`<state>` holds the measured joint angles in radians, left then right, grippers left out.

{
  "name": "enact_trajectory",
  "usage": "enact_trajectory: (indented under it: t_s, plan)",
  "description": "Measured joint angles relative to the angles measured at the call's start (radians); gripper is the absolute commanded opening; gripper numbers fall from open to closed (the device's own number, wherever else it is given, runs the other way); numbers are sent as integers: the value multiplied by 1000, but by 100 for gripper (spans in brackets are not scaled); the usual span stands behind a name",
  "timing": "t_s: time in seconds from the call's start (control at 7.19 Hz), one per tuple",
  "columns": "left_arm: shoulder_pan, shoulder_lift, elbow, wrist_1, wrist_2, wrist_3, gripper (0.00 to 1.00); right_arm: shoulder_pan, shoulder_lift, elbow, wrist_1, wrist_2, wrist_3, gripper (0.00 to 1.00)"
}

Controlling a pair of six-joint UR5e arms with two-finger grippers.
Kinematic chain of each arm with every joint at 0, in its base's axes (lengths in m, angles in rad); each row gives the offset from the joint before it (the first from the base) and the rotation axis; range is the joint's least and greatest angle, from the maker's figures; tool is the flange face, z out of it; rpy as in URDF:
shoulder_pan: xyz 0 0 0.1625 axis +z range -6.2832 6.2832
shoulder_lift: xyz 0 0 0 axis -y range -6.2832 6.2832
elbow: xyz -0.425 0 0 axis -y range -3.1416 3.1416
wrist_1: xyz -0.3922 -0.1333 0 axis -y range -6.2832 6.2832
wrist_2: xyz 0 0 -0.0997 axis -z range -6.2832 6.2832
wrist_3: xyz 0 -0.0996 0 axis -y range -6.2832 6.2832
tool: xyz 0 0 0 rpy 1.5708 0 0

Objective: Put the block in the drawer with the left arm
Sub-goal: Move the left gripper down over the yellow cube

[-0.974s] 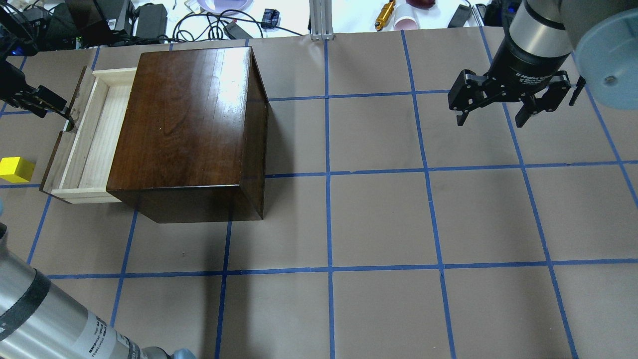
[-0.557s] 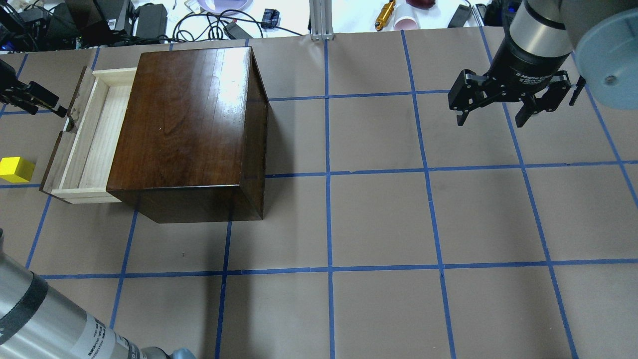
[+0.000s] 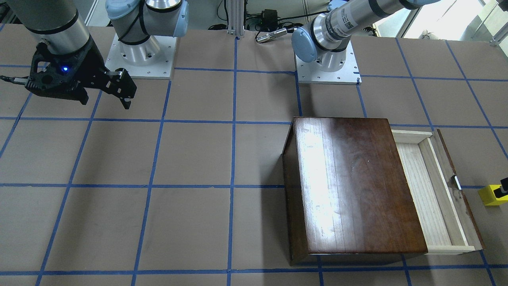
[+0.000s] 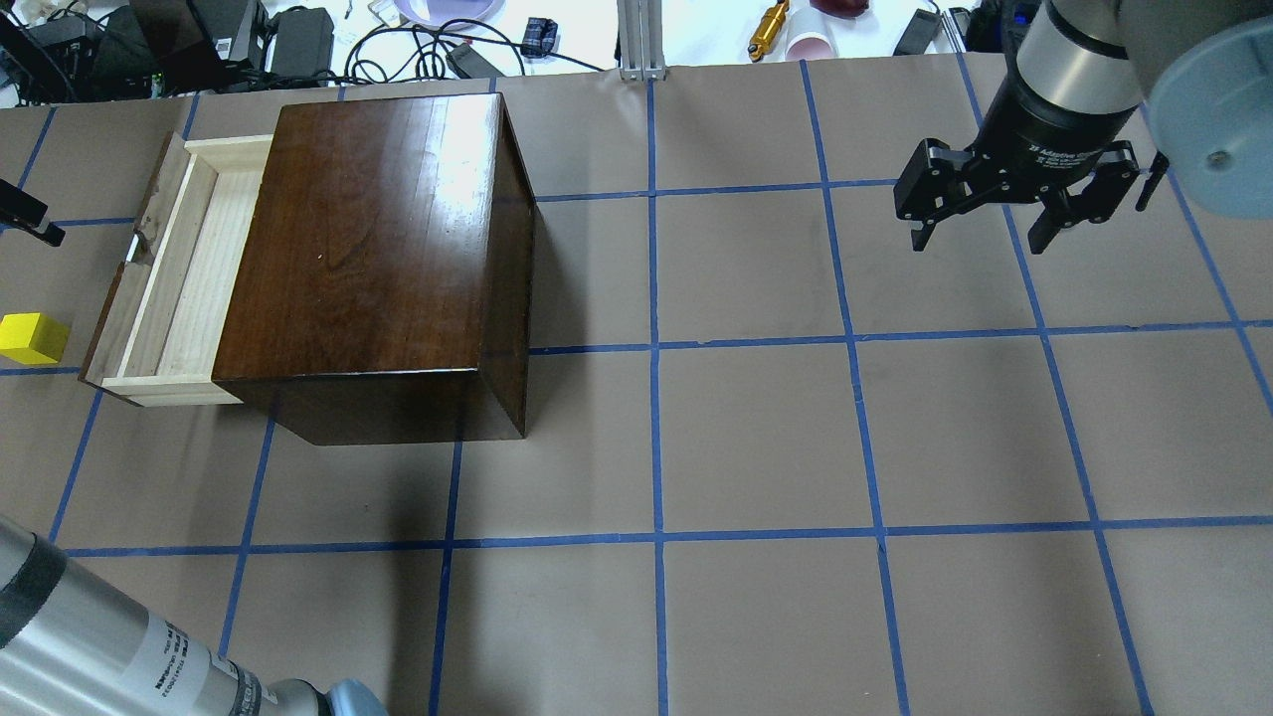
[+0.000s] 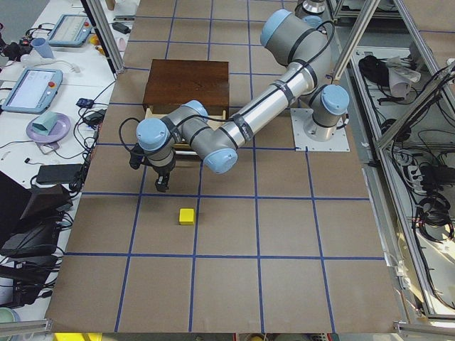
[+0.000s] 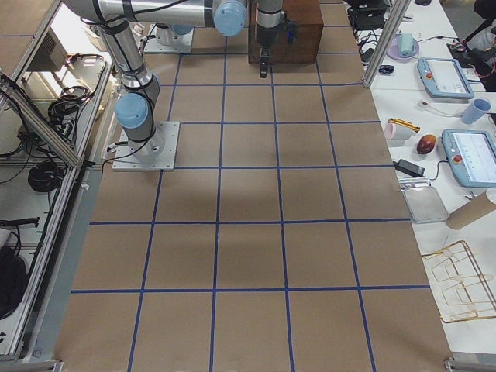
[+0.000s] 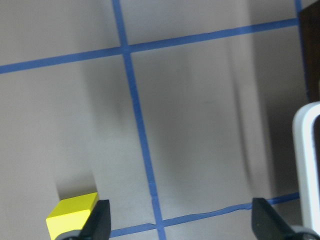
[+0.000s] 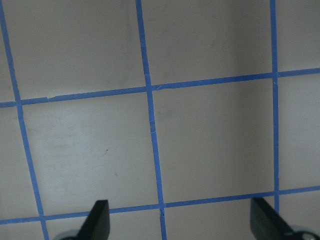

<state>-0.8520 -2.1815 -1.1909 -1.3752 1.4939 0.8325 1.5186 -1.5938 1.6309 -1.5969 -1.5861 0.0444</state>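
Note:
The yellow block [image 4: 32,337] lies on the table left of the open drawer [image 4: 189,288], apart from it; it also shows in the front view [image 3: 491,194] and the left side view [image 5: 187,216]. The drawer is pulled out of the dark-brown box [image 4: 378,259] and holds nothing. Its metal pull [image 3: 457,182] is free. My left gripper [image 7: 182,225] is open and empty, above the table, with the block [image 7: 72,215] well below and off to one side. Only its tip [image 4: 25,214] shows overhead. My right gripper [image 4: 980,244] is open and empty, hovering far right.
Cables, adapters, a purple plate and cups [image 4: 811,40] lie beyond the table's far edge. An aluminium post [image 4: 641,40] stands at the back centre. The arm bases [image 3: 137,55] are bolted on the robot's side. Blue tape lines grid the brown table.
My left gripper has drawn back from the drawer's pull and moved left, almost out of the overhead view. The drawer, block and right arm have not moved.

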Motion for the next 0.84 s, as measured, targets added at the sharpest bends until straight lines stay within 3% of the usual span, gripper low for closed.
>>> enact_trajectory:
  t_s: [0.84]
  plan:
    - [79, -83, -22, 78, 76, -30, 100, 0, 0, 0, 0, 0, 0, 100]
